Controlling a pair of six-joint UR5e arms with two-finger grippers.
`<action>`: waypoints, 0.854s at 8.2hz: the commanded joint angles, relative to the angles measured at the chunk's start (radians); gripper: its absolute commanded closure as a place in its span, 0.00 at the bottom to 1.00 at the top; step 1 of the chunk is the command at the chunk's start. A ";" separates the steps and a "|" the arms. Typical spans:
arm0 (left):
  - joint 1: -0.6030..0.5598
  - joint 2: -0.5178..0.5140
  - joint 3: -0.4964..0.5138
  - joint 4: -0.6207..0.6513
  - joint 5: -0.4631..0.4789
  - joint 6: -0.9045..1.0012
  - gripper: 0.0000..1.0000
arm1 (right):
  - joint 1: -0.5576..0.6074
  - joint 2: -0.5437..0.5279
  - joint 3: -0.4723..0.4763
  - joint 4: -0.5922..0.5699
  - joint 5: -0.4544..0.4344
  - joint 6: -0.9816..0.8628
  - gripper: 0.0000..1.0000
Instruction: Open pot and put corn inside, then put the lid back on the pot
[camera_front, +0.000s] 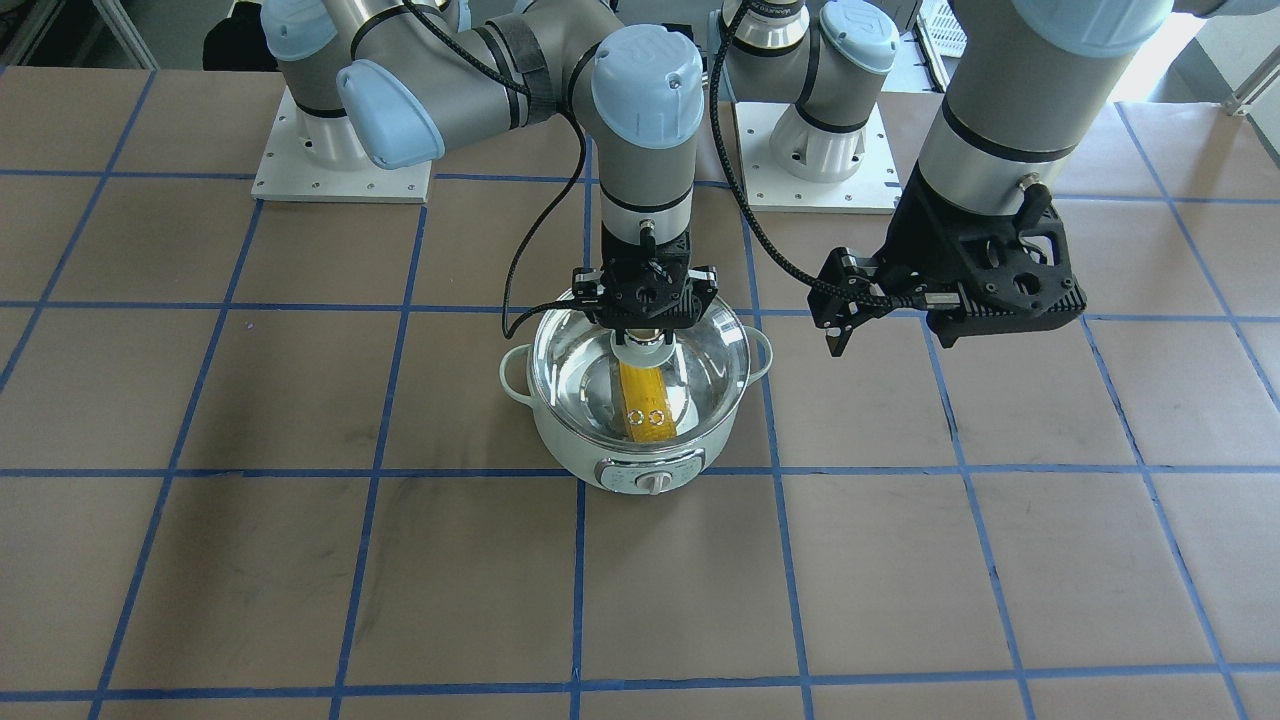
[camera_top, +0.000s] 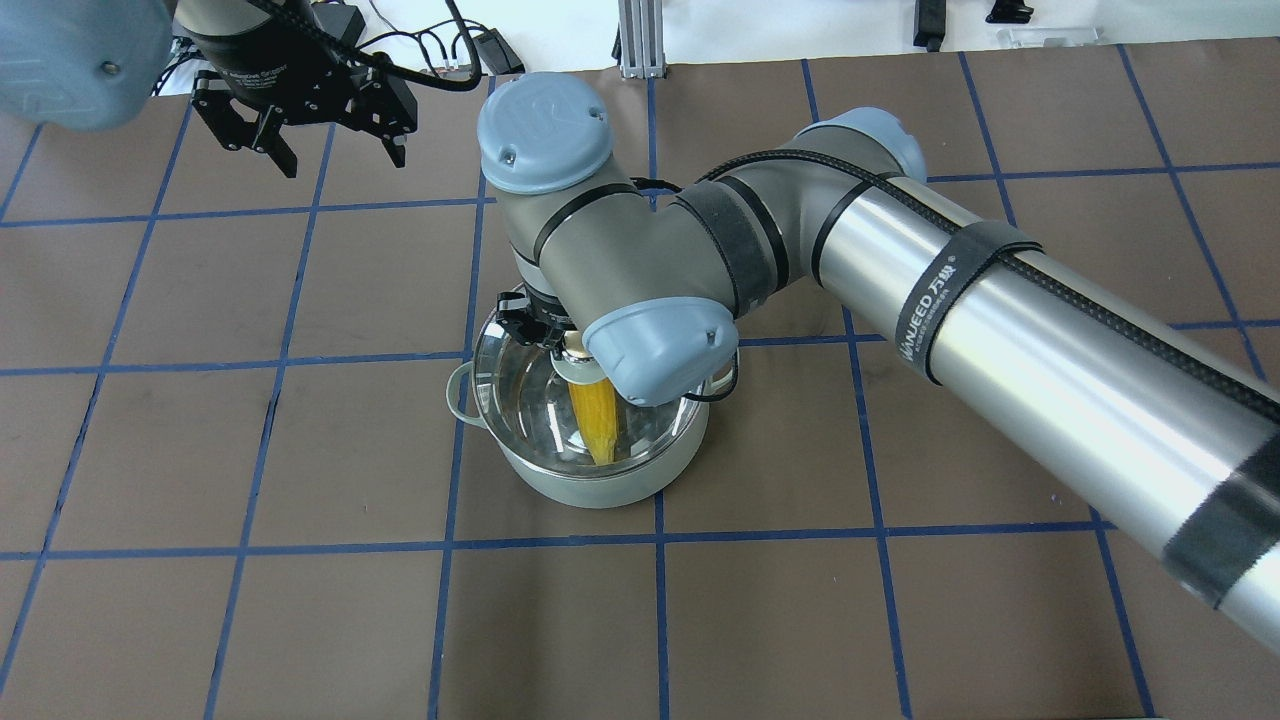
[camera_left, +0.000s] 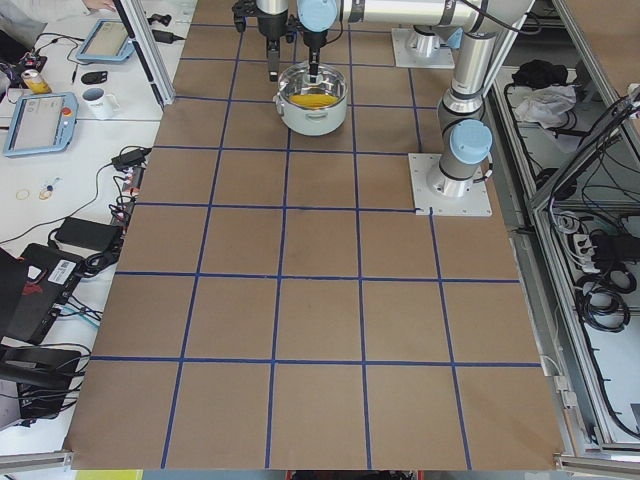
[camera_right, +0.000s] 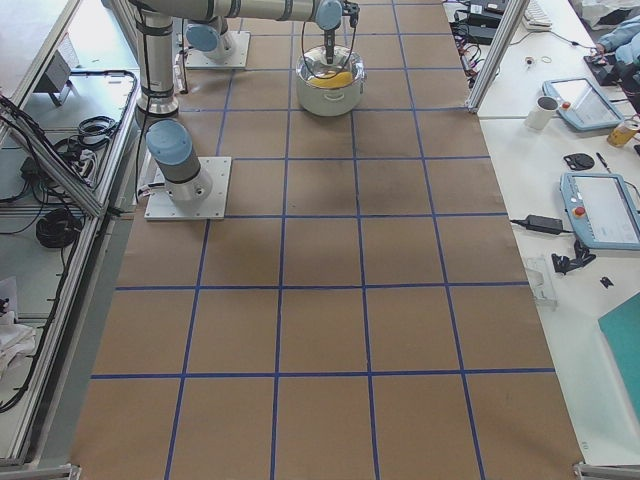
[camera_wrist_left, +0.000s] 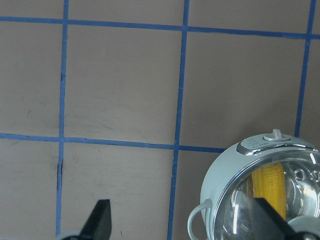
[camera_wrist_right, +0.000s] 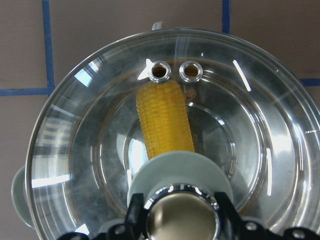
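Lid on pot, corn inside

Round clear glass lid (camera_front: 575, 362) is seen seated on the rim of the round pale mint-green electric pot (camera_front: 640, 452), which is parked on the brown worktop with the blue tape grid (camera_front: 300, 580). Bright yellow corn cob (camera_front: 647, 405) is laid inside on the shiny steel bottom, easily spotted through the glass, one end just under the two metal-ringed vent holes. Right tool (camera_front: 645, 340) is clenched on the lid's knob from straight above. Left tool (camera_top: 340, 158) is held off to the pot's side, well apart from it, fingers spread wide, released.
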 joint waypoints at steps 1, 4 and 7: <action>0.000 0.000 -0.001 0.000 0.000 0.000 0.00 | -0.013 0.006 0.001 0.000 0.001 -0.019 0.88; 0.000 0.000 -0.001 0.000 0.000 0.000 0.00 | -0.015 0.006 0.001 0.000 -0.020 -0.030 0.43; 0.000 -0.001 -0.001 0.000 0.000 0.000 0.00 | -0.015 0.004 0.001 0.002 -0.019 -0.027 0.37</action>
